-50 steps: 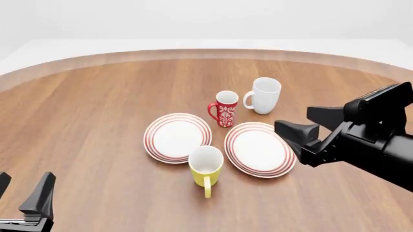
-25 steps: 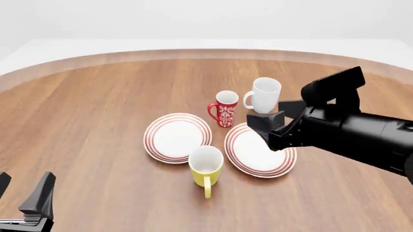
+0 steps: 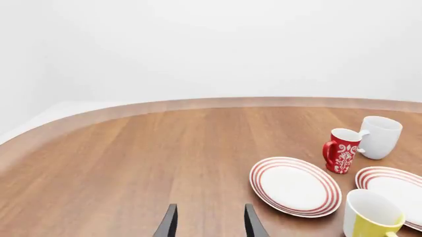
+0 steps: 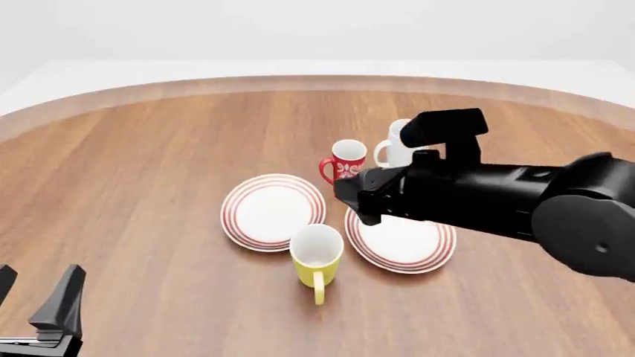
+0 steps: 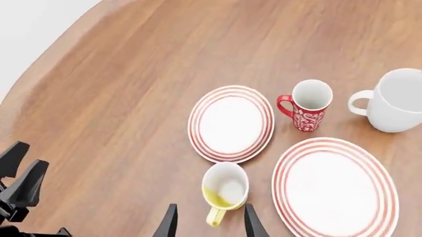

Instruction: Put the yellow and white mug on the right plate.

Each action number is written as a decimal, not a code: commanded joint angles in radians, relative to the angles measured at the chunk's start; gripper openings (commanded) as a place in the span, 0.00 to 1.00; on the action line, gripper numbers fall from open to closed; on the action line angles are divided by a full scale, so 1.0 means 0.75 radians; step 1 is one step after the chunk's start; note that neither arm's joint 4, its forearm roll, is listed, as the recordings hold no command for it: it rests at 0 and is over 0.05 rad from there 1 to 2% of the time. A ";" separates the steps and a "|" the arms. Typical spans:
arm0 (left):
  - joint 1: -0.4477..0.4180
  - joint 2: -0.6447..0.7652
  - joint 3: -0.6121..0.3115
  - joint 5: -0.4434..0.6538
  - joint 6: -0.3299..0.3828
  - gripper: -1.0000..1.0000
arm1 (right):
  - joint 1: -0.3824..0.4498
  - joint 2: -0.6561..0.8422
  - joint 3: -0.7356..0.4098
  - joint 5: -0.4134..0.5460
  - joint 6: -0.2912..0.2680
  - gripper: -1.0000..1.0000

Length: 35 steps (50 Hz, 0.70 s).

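The yellow and white mug [image 4: 317, 253] stands upright at the near edge between the two plates, its handle toward the camera. It also shows in the right wrist view [image 5: 224, 190] and the left wrist view [image 3: 370, 218]. The right plate [image 4: 417, 245] is bare and partly hidden by my right arm; it shows whole in the right wrist view [image 5: 336, 185]. My right gripper [image 4: 355, 197] is open and empty, in the air over the right plate's far-left rim, beyond the mug. My left gripper [image 4: 36, 299] is open and empty at the near left.
The left look-alike plate [image 4: 273, 212] lies beside the right one. A red-and-white patterned mug [image 4: 347, 163] and a larger white mug [image 4: 397, 147], partly behind my right arm, stand behind the plates. The table's curved far edge [image 4: 317, 80] runs across the back.
My right arm has swung left across the right plate, from the right side to above the plate's far-left rim. The mugs, plates and left gripper have not moved.
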 commanded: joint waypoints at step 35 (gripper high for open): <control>0.000 0.000 0.000 0.000 0.000 1.00 | 0.017 0.216 0.210 -0.299 0.171 1.00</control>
